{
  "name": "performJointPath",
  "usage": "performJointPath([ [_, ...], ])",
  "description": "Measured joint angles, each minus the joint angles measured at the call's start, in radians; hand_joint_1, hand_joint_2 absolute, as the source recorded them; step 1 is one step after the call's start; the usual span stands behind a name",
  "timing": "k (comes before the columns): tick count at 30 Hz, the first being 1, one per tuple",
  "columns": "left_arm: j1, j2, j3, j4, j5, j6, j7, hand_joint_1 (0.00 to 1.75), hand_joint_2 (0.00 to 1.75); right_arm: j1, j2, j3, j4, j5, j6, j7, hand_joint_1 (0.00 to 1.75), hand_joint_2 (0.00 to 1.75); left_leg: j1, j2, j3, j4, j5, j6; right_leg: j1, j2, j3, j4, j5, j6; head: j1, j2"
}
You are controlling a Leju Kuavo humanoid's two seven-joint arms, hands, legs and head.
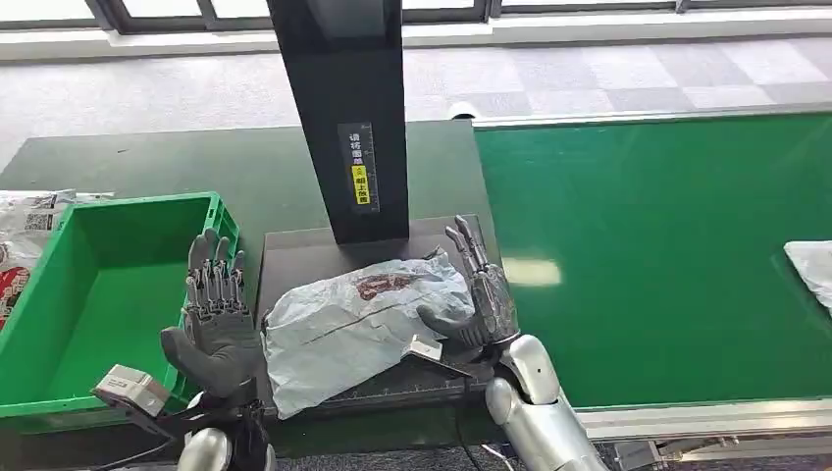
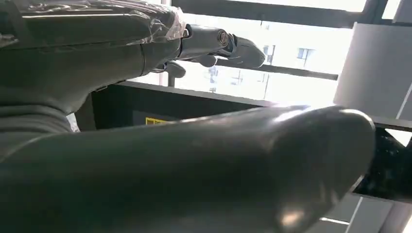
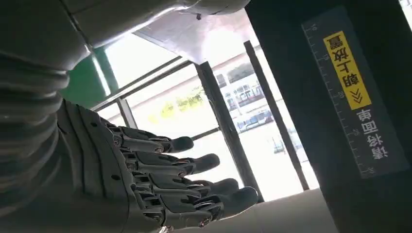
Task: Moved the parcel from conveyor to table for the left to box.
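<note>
A crumpled grey-white parcel (image 1: 358, 319) with a reddish mark lies flat on the dark platform (image 1: 294, 257) at the foot of a black post (image 1: 348, 108). My left hand (image 1: 218, 314) stands upright just off the parcel's left edge, fingers spread and holding nothing; up close its thick thumb (image 2: 194, 165) and extended fingers (image 2: 214, 43) show. My right hand (image 1: 481, 294) is at the parcel's right edge, fingers straight and apart, thumb lying against the bag. In the right wrist view its fingers (image 3: 184, 184) stretch out beside the post's yellow label (image 3: 347, 73).
A green crate (image 1: 137, 201) sits left of the platform, right behind my left hand. More bagged parcels (image 1: 25, 231) lie beyond the crate's left side. The green conveyor belt (image 1: 667, 255) runs to the right, with another white parcel (image 1: 812, 265) at its far right edge.
</note>
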Motion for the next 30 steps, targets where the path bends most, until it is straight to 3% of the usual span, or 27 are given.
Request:
performJointPath([
  [17, 0.000, 0.000, 0.000, 0.000, 0.000, 0.000, 0.000, 0.00, 0.00, -0.001, 0.000, 0.000, 0.000, 0.000, 0.000, 0.000, 0.00, 1.75, 0.000, 0.000, 0.000, 0.000, 0.000, 0.000, 0.000, 0.000, 0.000, 0.000, 0.000, 0.000, 0.000, 0.000],
  [18, 0.000, 0.000, 0.000, 0.000, 0.000, 0.000, 0.000, 0.00, 1.75, -0.001, 0.000, 0.000, 0.000, 0.000, 0.000, 0.000, 0.00, 1.75, 0.000, 0.000, 0.000, 0.000, 0.000, 0.000, 0.000, 0.000, 0.000, 0.000, 0.000, 0.000, 0.000, 0.000],
  [21, 0.000, 0.000, 0.000, 0.000, 0.000, 0.000, 0.000, 0.00, 1.75, -0.001, 0.000, 0.000, 0.000, 0.000, 0.000, 0.000, 0.00, 1.75, 0.000, 0.000, 0.000, 0.000, 0.000, 0.000, 0.000, 0.000, 0.000, 0.000, 0.000, 0.000, 0.000, 0.000],
  [23, -0.006, 0.002, -0.010, 0.013, -0.092, 0.083, 0.009, 0.00, 1.75, 0.043, -0.015, 0.006, -0.039, -0.093, 0.028, -0.052, 0.00, 1.75, -0.001, -0.001, 0.003, 0.001, 0.000, 0.000, 0.000, -0.001, 0.000, -0.002, 0.000, 0.000, -0.001, 0.000],
  [25, -0.010, 0.010, -0.053, 0.050, -0.356, 0.266, 0.043, 0.00, 1.75, 0.237, -0.065, 0.050, -0.341, -0.374, 0.087, -0.141, 0.00, 1.75, 0.000, -0.017, 0.000, 0.001, -0.001, 0.001, 0.000, -0.016, 0.006, -0.001, -0.007, 0.003, 0.001, 0.000],
  [27, -0.008, 0.020, -0.076, 0.062, -0.557, 0.327, 0.055, 0.00, 1.75, 0.336, -0.078, 0.091, -0.537, -0.722, 0.123, -0.161, 0.00, 1.75, 0.000, -0.012, -0.002, 0.001, -0.002, 0.000, 0.000, -0.012, 0.002, -0.001, -0.005, 0.001, 0.000, 0.000],
  [29, -0.014, 0.024, -0.100, 0.076, -0.585, 0.334, 0.057, 0.00, 1.75, 0.401, -0.087, 0.108, -0.679, -0.927, 0.147, -0.165, 0.00, 1.75, -0.001, -0.007, -0.001, 0.000, -0.005, 0.001, -0.001, -0.007, 0.002, -0.001, -0.006, 0.001, 0.000, 0.000],
  [30, -0.014, 0.025, -0.110, 0.080, -0.578, 0.337, 0.060, 0.00, 1.75, 0.422, -0.093, 0.112, -0.725, -0.941, 0.153, -0.164, 0.00, 1.75, -0.001, -0.006, -0.001, 0.000, -0.005, 0.001, -0.001, -0.006, 0.001, -0.001, -0.006, 0.001, 0.000, 0.000],
])
